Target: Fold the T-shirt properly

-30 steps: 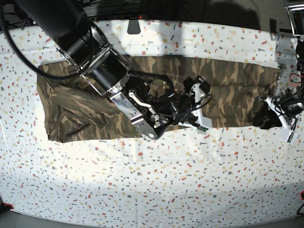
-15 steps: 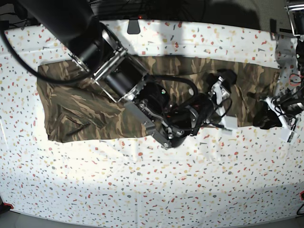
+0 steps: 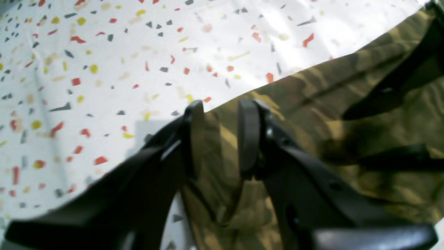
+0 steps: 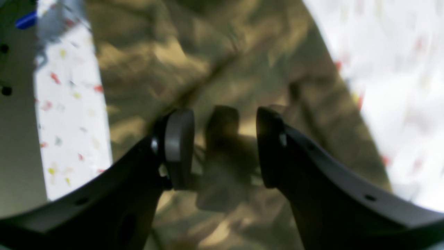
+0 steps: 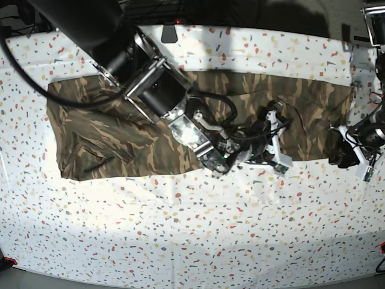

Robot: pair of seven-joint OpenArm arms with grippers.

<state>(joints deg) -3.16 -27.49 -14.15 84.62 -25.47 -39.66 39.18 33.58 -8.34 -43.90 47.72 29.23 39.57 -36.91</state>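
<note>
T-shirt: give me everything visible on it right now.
The T-shirt is soft cloth in olive, brown and tan camouflage, lying flat as a long, wrinkled strip across the speckled table cover. Its near corner by the left gripper sits between that gripper's parted jaws. The open right gripper hangs over its middle. No collar shows.

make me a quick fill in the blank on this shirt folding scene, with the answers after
1. The shirt has a ____ print.
2. The cloth covering the table is white with colored ____.
3. In the left wrist view, the left end effector sits at the shirt's ____, where fabric meets the cloth.
4. In the right wrist view, the right end effector has its jaws ____, nothing gripped between them.

Answers: camouflage; specks; edge; open
</note>
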